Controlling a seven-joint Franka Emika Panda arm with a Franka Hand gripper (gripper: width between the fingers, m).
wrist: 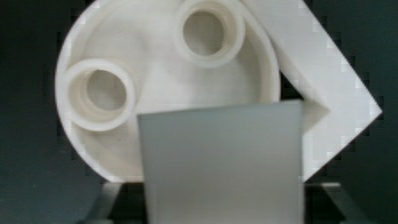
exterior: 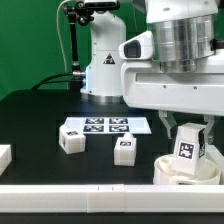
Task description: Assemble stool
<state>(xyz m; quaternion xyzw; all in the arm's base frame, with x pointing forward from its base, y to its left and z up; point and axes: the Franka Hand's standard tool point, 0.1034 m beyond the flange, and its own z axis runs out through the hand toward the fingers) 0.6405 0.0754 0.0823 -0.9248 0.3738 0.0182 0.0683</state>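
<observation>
The gripper (exterior: 188, 140), clamped on one stool leg (exterior: 186, 150) held upright over the seat disc (exterior: 168, 172); the leg should stay vertical and centred on a socket (wrist: 98, 88) before being turned home.

The black table (exterior: 40, 115) bears the marker board (exterior: 105, 125). Just beside it are one leg (exterior: 72, 138) and a second leg (exterior: 124, 150). The seat disc (exterior: 167, 168) lies toward the exterior view's right of it.

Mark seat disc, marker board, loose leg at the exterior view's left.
seat disc (wrist: 164, 70), wrist view, between sockets
marker board (exterior: 104, 125), exterior view, centre
loose leg at the exterior view's left (exterior: 72, 138), exterior view, tagged face
</observation>
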